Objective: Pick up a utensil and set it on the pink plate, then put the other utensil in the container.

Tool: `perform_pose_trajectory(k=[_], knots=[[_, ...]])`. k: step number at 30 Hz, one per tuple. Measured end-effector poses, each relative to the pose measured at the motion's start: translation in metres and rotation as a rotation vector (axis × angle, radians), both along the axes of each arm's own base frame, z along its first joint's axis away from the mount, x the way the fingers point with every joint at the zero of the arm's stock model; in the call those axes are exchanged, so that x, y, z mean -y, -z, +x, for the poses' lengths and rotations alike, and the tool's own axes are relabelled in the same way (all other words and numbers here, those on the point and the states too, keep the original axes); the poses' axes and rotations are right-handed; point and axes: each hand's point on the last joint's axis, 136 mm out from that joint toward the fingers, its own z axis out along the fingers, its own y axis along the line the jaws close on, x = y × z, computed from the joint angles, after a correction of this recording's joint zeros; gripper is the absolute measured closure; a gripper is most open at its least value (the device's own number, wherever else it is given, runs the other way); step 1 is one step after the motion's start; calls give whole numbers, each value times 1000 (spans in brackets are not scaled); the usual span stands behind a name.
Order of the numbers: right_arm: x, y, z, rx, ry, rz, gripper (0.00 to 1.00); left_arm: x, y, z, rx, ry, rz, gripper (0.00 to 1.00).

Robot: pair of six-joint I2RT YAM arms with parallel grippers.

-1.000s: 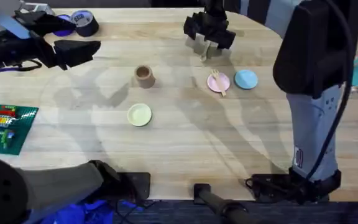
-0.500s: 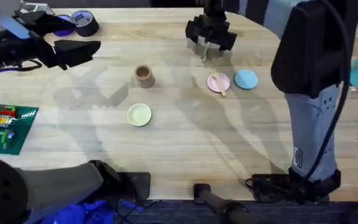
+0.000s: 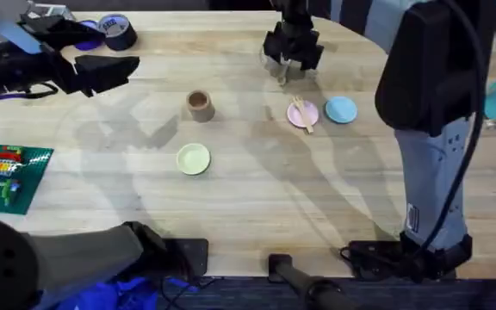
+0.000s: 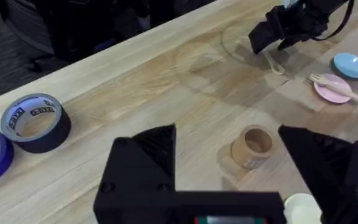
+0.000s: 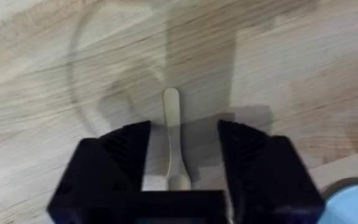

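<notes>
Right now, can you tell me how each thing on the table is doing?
fork: lying across the pink plate
spoon: flat on the table, between the right gripper fingers
right gripper: open, low over the spoon
container: upright, empty
left gripper: open, holding nothing
blue plate: empty
yellow dish: empty

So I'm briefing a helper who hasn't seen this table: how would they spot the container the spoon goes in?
Start at the roll of grey tape at the table's far left corner and come toward the middle. The container stands alone there, upright and open-topped, farther back than the pale yellow dish. It is the only tan-brown cylinder; its round neighbours are all flat, pastel plates.
</notes>
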Motion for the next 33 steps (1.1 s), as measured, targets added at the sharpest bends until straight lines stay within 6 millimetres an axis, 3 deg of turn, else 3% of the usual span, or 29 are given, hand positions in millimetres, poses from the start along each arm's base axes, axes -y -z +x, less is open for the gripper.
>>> perform_pose_trajectory(k=[6,11,24,28,33], knots=[[2,0,-1,-2,2,-8,641,0,0,0,0,0,0,7],[2,0,-1,-2,3,-12,798,0,0,0,0,0,0,8],[2,0,-1,-1,2,-12,807,0,0,0,0,0,0,8],[3,-1,1,5,5,-14,953,0,0,0,0,0,0,8],[2,-1,2,11,5,-14,957,0,0,0,0,0,0,8]])
